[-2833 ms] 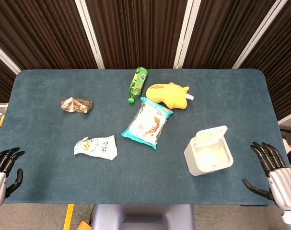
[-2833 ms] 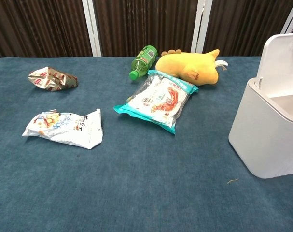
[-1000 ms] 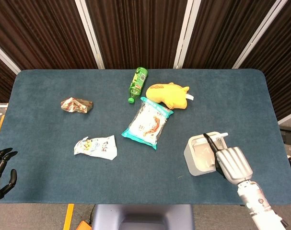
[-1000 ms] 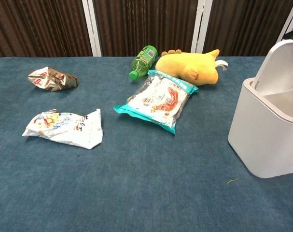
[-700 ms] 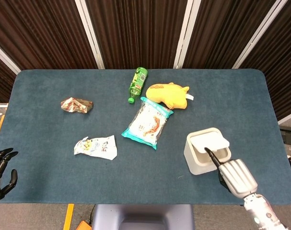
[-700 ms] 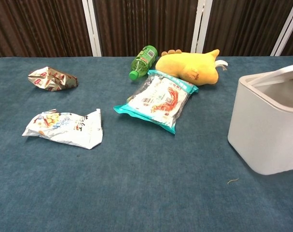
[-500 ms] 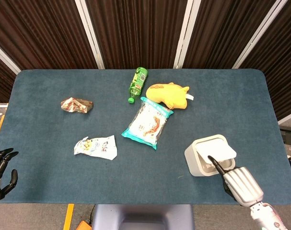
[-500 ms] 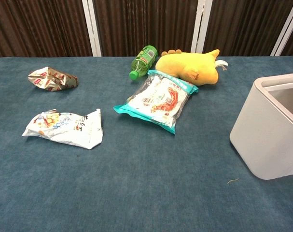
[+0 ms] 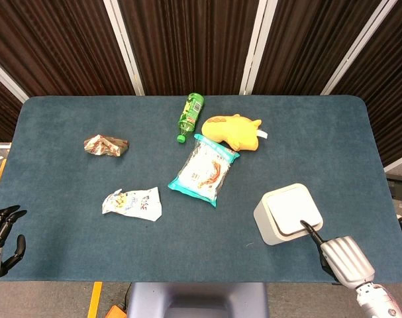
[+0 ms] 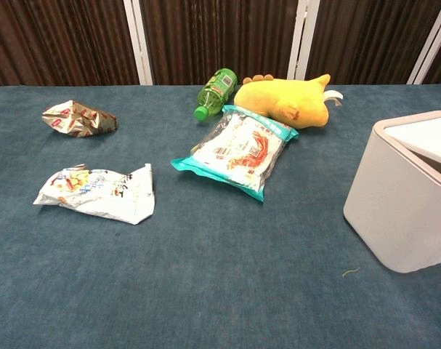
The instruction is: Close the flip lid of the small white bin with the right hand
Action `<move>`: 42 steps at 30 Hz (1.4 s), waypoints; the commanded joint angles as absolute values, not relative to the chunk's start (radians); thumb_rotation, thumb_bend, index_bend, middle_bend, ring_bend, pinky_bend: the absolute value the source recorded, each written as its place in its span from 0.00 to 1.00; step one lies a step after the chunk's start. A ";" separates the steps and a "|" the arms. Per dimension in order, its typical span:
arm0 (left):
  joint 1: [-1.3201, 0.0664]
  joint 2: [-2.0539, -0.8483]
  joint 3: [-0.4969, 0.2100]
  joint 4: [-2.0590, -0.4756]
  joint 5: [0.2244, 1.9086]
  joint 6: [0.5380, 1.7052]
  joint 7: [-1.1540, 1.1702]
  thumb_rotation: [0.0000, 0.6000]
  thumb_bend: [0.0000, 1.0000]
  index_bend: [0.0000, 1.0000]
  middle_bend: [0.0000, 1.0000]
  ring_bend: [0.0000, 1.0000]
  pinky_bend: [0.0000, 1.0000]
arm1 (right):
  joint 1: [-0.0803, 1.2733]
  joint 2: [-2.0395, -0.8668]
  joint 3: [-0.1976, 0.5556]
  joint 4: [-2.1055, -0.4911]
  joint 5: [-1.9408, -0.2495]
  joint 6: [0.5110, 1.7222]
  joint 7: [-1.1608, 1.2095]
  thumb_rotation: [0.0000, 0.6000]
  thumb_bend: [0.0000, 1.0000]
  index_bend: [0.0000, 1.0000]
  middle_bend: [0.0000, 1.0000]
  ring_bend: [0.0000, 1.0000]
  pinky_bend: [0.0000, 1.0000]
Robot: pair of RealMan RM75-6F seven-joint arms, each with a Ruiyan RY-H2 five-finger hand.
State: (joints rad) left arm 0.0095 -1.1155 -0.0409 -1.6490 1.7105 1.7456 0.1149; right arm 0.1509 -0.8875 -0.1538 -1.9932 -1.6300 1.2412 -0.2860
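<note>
White bin [image 9: 287,213] lid down, right robot hand [image 9: 343,260] fingertip touching it, fingers curled.

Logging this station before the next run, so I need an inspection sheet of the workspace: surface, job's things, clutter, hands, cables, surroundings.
Surface: blue carpeted table.
Job's things: small white bin near the right front; flip lid down, whether fully seated cannot be told.
Clutter: green bottle, yellow plush toy, teal snack bag, white snack bag, crumpled wrapper.
Hands: right hand with a fingertip at the lid's near edge; left hand off the table.
Cables: a thin black one on the floor by the orange object at the table's front.
Surroundings: dark slatted panels.
</note>
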 commanded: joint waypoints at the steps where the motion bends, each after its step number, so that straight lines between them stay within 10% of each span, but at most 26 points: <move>1: 0.009 -1.115 -0.041 -1.650 1.711 1.745 0.115 1.00 0.55 0.26 0.22 0.23 0.37 | 0.157 -0.898 -0.151 -1.978 -1.601 1.212 -0.285 1.00 1.00 0.16 0.75 0.86 0.81; 14: 0.009 -1.115 -0.043 -1.649 1.710 1.746 0.111 1.00 0.55 0.26 0.22 0.23 0.37 | 0.178 -0.931 -0.129 -1.959 -1.524 1.152 -0.294 1.00 1.00 0.16 0.75 0.86 0.81; 24: 0.005 -1.116 -0.044 -1.645 1.705 1.737 0.107 1.00 0.55 0.26 0.22 0.23 0.37 | 0.078 -0.932 -0.097 -1.905 -1.772 1.507 -0.074 1.00 0.99 0.14 0.74 0.83 0.81; 28: 0.002 -1.117 -0.045 -1.643 1.707 1.735 0.106 1.00 0.55 0.26 0.22 0.23 0.37 | 0.030 -0.976 -0.058 -1.829 -1.808 1.665 -0.026 1.00 0.77 0.14 0.59 0.67 0.72; 35: -0.004 -1.124 -0.043 -1.641 1.712 1.725 0.128 1.00 0.55 0.26 0.22 0.23 0.37 | -0.021 -1.035 -0.023 -1.726 -1.749 1.752 0.009 1.00 0.40 0.14 0.26 0.14 0.14; 42: -0.006 -1.129 -0.048 -1.645 1.695 1.715 0.146 1.00 0.55 0.26 0.22 0.23 0.37 | -0.008 -1.008 -0.028 -1.738 -1.707 1.679 0.041 1.00 0.31 0.04 0.10 0.00 0.08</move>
State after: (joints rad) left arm -0.0060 -1.1290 -0.0477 -1.6450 1.6952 1.7155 0.1456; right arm -0.0110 -1.0171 -0.0278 -1.7313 -1.7171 1.6973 0.0386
